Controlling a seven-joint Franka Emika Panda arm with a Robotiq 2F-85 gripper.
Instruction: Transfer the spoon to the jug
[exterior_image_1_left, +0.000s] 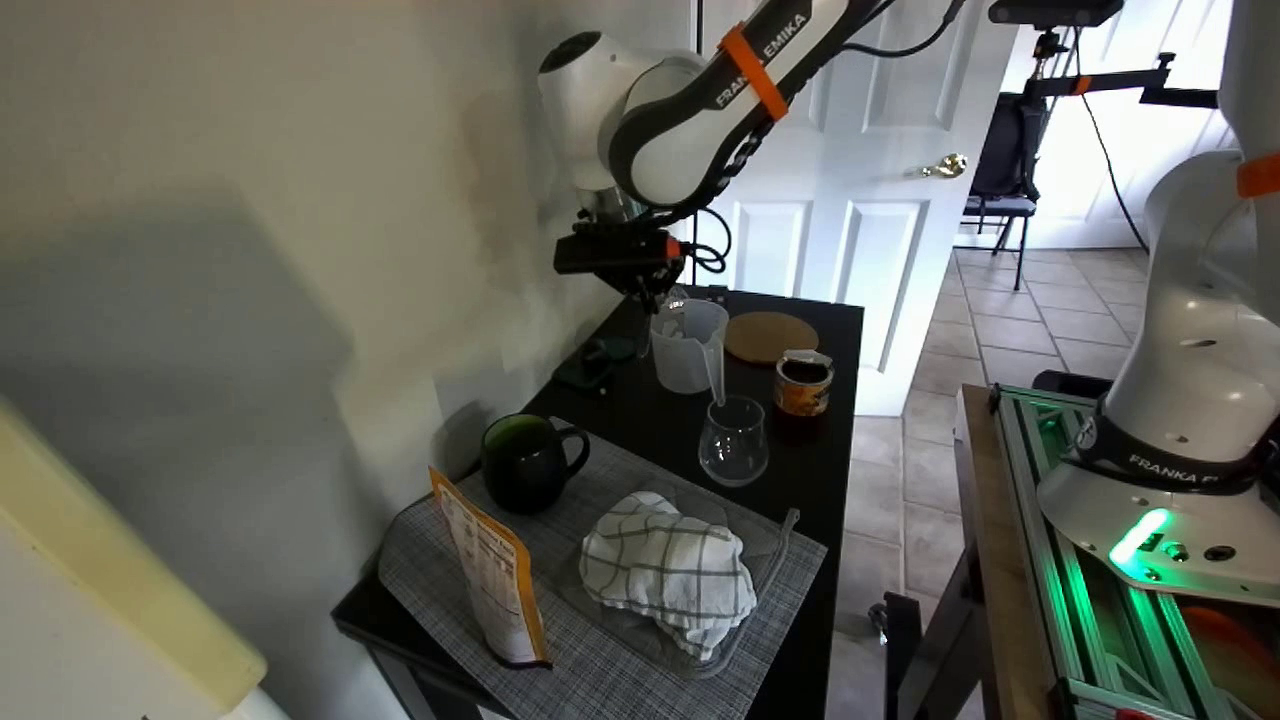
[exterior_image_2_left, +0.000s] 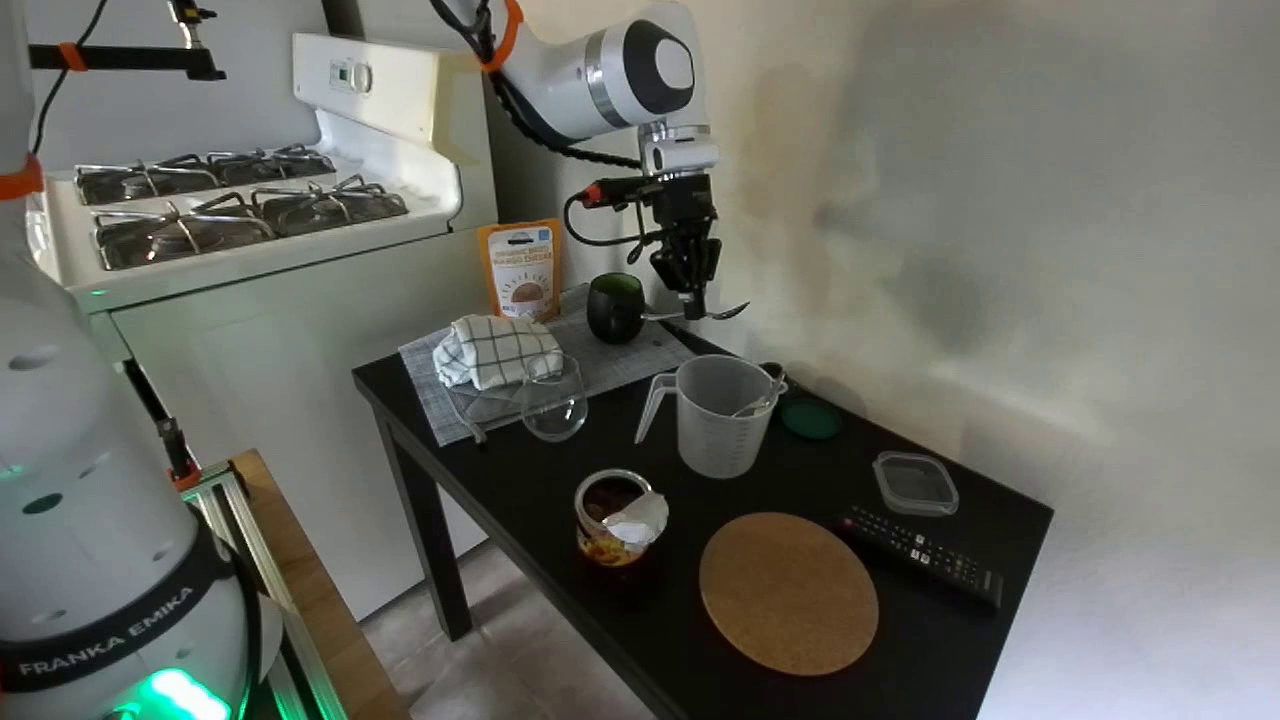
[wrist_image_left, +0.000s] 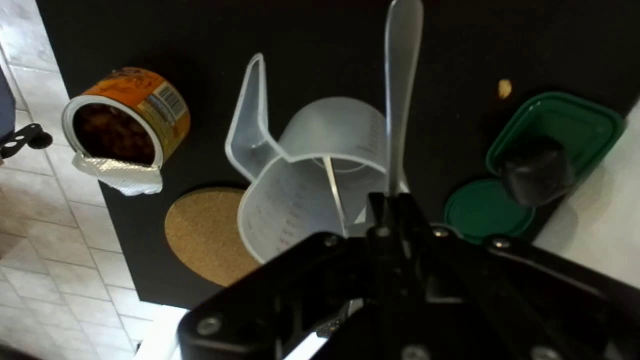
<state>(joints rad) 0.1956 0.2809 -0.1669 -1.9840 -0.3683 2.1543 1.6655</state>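
Note:
My gripper (wrist_image_left: 392, 197) is shut on a metal spoon. The spoon's handle (wrist_image_left: 402, 75) points up in the wrist view; its bowl is hidden there. In an exterior view the spoon (exterior_image_2_left: 732, 311) lies roughly level across the fingertips (exterior_image_2_left: 694, 308), well above the table. The jug (exterior_image_2_left: 712, 440) is a translucent plastic measuring vessel with a handle; it also shows in an exterior view (exterior_image_1_left: 680, 365) and in the wrist view (wrist_image_left: 332, 120). Another thin metal utensil (wrist_image_left: 334, 187) leans inside it. My gripper (exterior_image_1_left: 648, 300) is above and beside its rim. A clear, rounded drinking glass (exterior_image_1_left: 733, 450) stands nearby.
An open can (wrist_image_left: 165, 102) with a peeled lid, a round cork mat (exterior_image_2_left: 788, 600), a remote (exterior_image_2_left: 920, 560) and green lids (wrist_image_left: 490, 207) surround the jug. A dark mug (exterior_image_1_left: 522, 465), upright bag (exterior_image_1_left: 495, 575) and checked cloth (exterior_image_1_left: 670, 570) are on the grey mat. A wall borders the table.

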